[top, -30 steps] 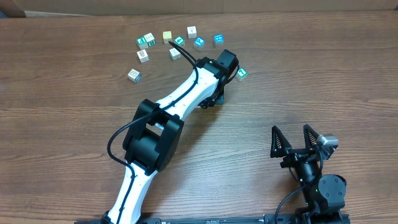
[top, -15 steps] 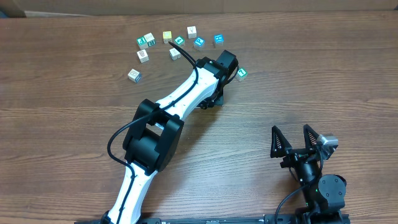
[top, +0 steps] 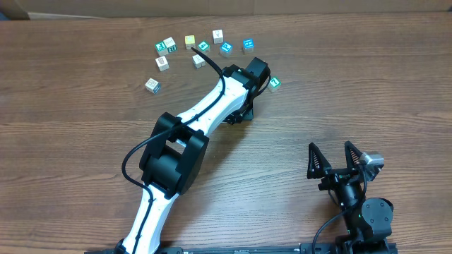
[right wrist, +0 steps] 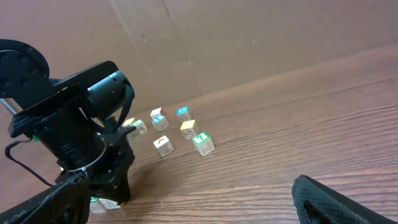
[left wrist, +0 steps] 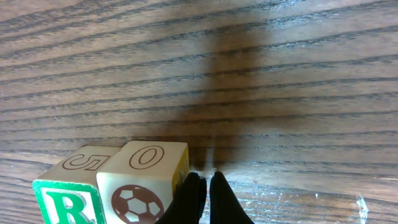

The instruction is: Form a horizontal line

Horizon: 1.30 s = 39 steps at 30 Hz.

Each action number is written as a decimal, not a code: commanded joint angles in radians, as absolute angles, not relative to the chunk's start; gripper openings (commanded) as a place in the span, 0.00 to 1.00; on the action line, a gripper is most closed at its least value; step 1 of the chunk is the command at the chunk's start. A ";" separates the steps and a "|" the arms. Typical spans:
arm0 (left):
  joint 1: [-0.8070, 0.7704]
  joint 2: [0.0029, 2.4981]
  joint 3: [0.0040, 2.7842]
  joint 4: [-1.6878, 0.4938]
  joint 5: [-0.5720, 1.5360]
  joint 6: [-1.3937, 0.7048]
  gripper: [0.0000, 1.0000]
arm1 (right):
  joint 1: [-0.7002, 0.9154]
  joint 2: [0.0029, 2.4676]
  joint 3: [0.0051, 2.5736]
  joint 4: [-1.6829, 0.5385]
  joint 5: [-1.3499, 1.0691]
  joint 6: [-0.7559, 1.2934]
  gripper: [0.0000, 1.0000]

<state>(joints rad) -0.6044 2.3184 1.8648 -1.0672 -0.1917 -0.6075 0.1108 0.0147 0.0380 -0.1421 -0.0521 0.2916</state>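
Note:
In the left wrist view a white-faced cube with a green R (left wrist: pixel 67 204) and a white-faced cube with a soccer ball and an O (left wrist: pixel 147 180) stand side by side, touching, as a short row. My left gripper (left wrist: pixel 206 178) is shut with nothing between its fingers, its tips down at the table against the soccer-ball cube's right side. In the overhead view the left arm (top: pixel 212 106) hides this row. My right gripper (top: pixel 330 147) stands open and empty near the table's front right, far from the cubes.
Several loose cubes lie scattered along the far edge: a yellow one (top: pixel 190 41), teal-faced ones (top: pixel 248 45) (top: pixel 226 48), white ones (top: pixel 218 35) (top: pixel 162 63), and a green-faced one (top: pixel 274 82) just right of the left wrist. A cardboard wall (right wrist: pixel 249 37) backs the table.

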 commanded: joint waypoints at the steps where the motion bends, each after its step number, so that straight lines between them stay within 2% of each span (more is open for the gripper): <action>1: -0.603 2.328 1.860 -1.069 -0.208 -0.629 0.04 | 0.104 0.003 0.035 -0.136 -0.055 0.294 1.00; 9: -0.599 2.328 1.896 -1.068 -0.163 -0.620 0.04 | 0.104 0.003 0.035 -0.136 -0.055 0.294 1.00; 17: -0.555 2.328 2.112 -1.127 -0.070 -0.554 0.04 | 0.104 0.003 0.035 -0.136 -0.055 0.294 1.00; 20: -0.518 2.328 2.243 -1.182 -0.068 -0.518 0.06 | 0.104 0.003 0.035 -0.136 -0.055 0.294 1.00; 24: -0.449 2.328 2.431 -1.290 -0.069 -0.493 0.13 | 0.104 0.003 0.035 -0.136 -0.054 0.294 1.00; 26: -0.404 2.328 2.523 -1.369 -0.065 -0.493 0.11 | 0.104 0.003 0.035 -0.136 -0.055 0.294 1.00; 28: -0.366 2.328 2.578 -1.444 -0.030 -0.493 0.04 | 0.104 0.003 0.035 -0.136 -0.055 0.294 1.00; 35: -0.294 2.328 2.592 -1.691 0.076 -0.493 0.04 | 0.104 0.003 0.035 -0.136 -0.055 0.294 1.00; 39: -0.313 2.328 2.583 -1.690 0.136 -0.411 0.04 | 0.104 0.003 0.035 -0.136 -0.054 0.294 1.00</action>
<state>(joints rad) -0.2810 2.3249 2.5870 -1.6871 0.0578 -0.4759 0.1108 0.0147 0.0380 -0.1421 -0.0525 0.2916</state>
